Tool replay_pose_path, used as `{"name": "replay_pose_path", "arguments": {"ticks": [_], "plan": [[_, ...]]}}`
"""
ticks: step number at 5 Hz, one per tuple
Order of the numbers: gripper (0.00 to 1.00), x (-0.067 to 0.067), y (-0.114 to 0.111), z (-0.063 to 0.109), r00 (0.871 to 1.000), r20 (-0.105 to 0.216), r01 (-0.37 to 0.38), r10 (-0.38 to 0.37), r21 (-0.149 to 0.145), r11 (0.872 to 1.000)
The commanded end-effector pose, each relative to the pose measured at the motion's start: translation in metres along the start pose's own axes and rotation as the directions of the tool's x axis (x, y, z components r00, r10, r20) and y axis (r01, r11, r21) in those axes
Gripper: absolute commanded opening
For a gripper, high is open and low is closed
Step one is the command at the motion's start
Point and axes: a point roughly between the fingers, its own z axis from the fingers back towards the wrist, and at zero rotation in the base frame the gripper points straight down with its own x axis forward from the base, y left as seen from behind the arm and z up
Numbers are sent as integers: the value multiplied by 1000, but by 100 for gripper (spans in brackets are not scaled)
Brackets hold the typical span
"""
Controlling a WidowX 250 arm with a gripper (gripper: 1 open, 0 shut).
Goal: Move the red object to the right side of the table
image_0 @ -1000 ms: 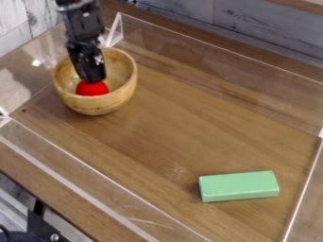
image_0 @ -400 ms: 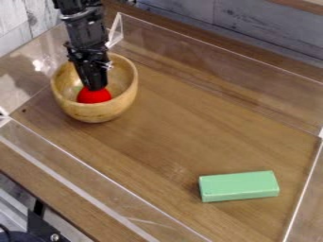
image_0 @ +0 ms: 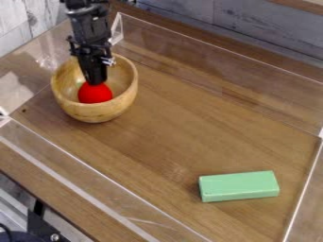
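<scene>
The red object (image_0: 93,94) is a small rounded toy fruit lying inside the wooden bowl (image_0: 71,102) at the far left of the table (image_0: 190,123). My gripper (image_0: 94,81) reaches almost straight down into the bowl, its black fingers closed together on the top of the fruit. The fruit's upper part and stem are hidden behind the fingers. I cannot tell whether the fruit still rests on the bowl's floor.
A flat green rectangular block (image_0: 239,185) lies near the front right corner. Low clear plastic walls (image_0: 164,227) edge the tabletop. Bare wood stretches between the bowl and the block.
The fingers have stayed together around the red fruit. The bowl has shifted slightly under the gripper, and the hand has barely moved.
</scene>
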Motion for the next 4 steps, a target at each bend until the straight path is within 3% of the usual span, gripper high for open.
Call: {"name": "replay_pose_path", "arguments": {"ticks": [1, 2, 4], "plan": [[0, 7, -10, 49, 995, 71, 66, -74, 105, 992], [0, 8, -25, 66, 993, 98, 56, -72, 156, 986], [0, 44, -105, 56, 989, 131, 50, -72, 161, 986]]}}
